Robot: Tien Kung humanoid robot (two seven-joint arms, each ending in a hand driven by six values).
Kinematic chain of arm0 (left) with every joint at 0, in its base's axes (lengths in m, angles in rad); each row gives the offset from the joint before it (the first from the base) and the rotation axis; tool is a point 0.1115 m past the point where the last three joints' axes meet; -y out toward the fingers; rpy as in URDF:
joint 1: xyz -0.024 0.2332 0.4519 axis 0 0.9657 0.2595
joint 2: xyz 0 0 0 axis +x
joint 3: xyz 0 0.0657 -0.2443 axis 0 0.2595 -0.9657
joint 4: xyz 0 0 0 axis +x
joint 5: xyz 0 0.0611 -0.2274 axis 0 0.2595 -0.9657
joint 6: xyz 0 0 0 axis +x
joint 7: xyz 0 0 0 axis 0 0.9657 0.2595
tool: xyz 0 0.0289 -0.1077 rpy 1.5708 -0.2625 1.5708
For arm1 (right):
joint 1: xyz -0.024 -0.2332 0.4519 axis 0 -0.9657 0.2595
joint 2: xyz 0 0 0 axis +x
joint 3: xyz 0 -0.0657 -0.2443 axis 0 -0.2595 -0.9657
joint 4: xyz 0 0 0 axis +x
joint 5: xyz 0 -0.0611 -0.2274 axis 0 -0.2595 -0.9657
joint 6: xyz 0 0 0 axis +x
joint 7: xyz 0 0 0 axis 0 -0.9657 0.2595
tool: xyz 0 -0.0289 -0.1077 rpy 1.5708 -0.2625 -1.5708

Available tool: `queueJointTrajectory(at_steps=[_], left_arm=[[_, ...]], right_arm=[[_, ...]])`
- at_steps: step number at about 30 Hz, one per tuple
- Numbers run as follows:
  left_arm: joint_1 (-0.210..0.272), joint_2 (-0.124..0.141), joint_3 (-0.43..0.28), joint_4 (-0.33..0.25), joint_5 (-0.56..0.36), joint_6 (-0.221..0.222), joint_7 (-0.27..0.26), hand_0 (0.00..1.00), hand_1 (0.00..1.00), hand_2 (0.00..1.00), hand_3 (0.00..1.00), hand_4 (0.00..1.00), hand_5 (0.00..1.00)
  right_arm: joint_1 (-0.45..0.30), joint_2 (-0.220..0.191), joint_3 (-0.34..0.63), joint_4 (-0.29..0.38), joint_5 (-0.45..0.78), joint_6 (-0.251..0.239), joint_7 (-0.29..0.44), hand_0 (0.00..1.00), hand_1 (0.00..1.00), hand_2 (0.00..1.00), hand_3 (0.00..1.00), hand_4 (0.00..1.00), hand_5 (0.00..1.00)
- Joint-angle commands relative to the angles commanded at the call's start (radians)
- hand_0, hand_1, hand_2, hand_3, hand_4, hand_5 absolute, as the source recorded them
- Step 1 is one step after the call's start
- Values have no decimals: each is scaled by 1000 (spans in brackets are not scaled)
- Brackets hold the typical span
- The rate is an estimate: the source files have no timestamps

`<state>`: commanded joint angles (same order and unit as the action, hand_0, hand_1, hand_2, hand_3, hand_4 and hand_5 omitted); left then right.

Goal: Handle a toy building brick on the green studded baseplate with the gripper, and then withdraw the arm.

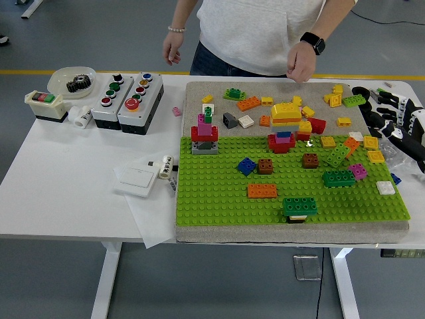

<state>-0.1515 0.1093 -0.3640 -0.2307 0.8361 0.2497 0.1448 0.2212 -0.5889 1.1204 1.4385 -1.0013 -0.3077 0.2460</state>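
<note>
1. One dark green brick (339,178) sitting flat on the green studded baseplate (219,193), toward its right side, just beside a small pink piece (359,171) and free of any hand.
2. Right robot hand (403,126) at the picture's right edge, off the baseplate and well apart from the dark green brick, over clutter on the table (66,179); fingers seemingly loose and holding nothing, though partly cut off by the frame.
3. Another dark green brick (300,207) near the baseplate's front edge, an orange brick (262,191) to its left.
4. Blue (246,166) and brown (265,166) bricks side by side near the middle.
5. Red-and-grey stack (204,135) at the baseplate's far left corner.
6. Loose bricks scattered on the beige mat (199,96) behind, including a yellow stack (286,111).
7. Standing at the far side, a person, both hands (300,66) lifted clear of the table.
</note>
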Motion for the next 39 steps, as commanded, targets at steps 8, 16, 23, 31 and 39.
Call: queueJointTrajectory(at_steps=[8,16,23,31,39], left_arm=[[3,-1,-8,0,9,2,4,742,743,757,611,662,628],[5,-1,-7,1,6,4,5,742,743,758,611,663,629],[9,-3,-6,2,1,8,5,742,743,758,611,662,629],[8,-2,-8,2,4,9,4,742,743,758,611,662,630],[5,-2,-9,1,8,9,4,742,743,759,611,663,631]], right_arm=[[-5,4,35,-26,121,18,-23,899,835,873,892,998,808],[-1,4,42,-40,136,15,-27,902,838,874,896,998,818],[6,6,27,-46,131,21,-36,905,839,871,891,998,835],[8,6,30,-54,131,23,-38,902,837,863,879,998,842],[12,7,40,-58,150,24,-43,901,836,859,872,998,845]])
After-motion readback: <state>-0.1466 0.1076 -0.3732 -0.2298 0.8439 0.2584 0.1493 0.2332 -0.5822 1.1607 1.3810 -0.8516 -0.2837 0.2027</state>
